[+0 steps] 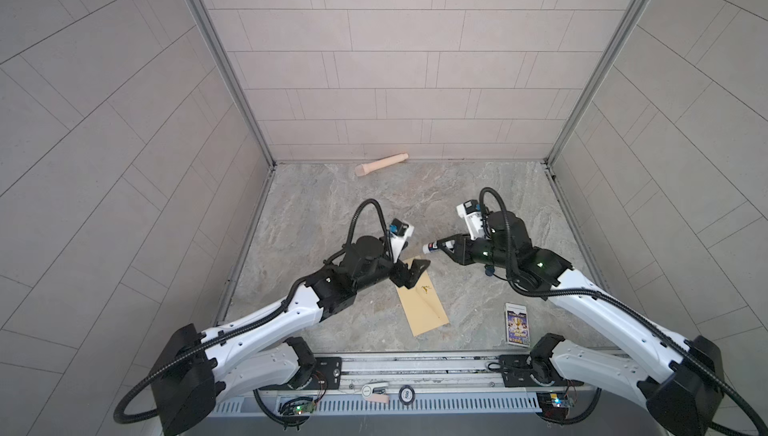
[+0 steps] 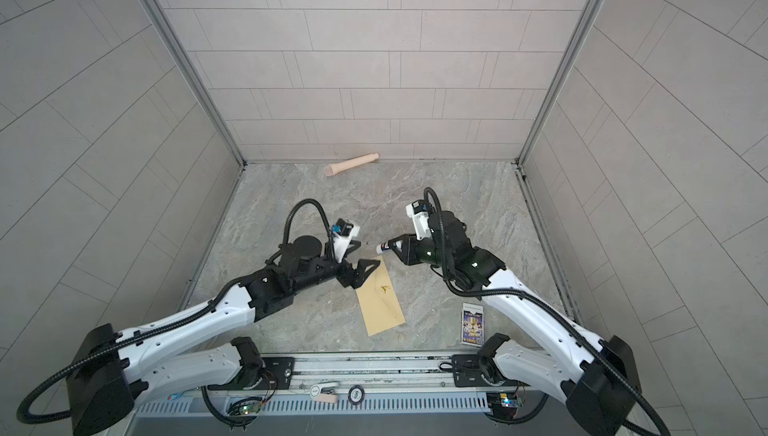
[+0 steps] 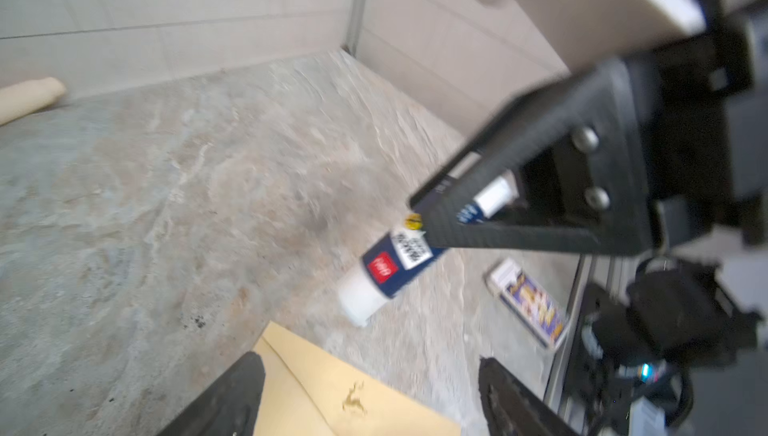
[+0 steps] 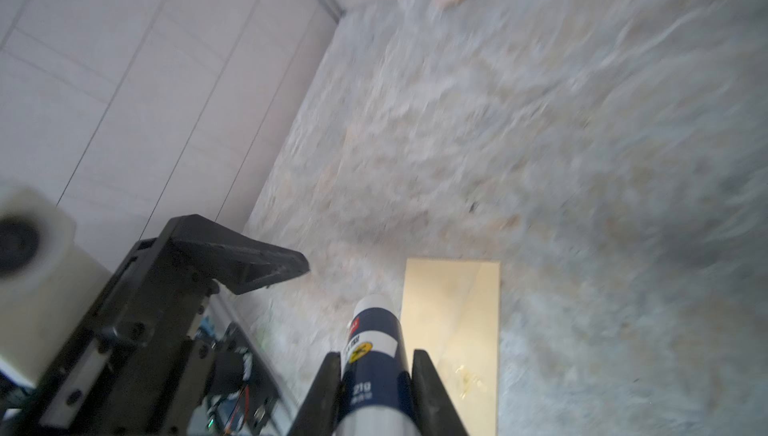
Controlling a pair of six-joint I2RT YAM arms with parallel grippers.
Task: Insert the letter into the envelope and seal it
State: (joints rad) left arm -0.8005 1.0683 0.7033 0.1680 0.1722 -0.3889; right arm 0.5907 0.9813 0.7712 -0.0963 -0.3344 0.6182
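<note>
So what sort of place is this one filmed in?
Probably a lab recording booth, not a real room: tile-patterned wall panels in metal corner posts enclose a stone-look tabletop, with a mounting rail along its front.

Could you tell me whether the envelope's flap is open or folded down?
Folded down: the envelope lies as a plain rectangle, flap flat.

Soft, even light fills both top views, which are sharp, leaving only faint shadows on the stone tabletop [image 1: 415,205]; the wall tile lines run straight. Both wrist views are smeared with blur, the glue stick [image 3: 386,276] label barely readable.
</note>
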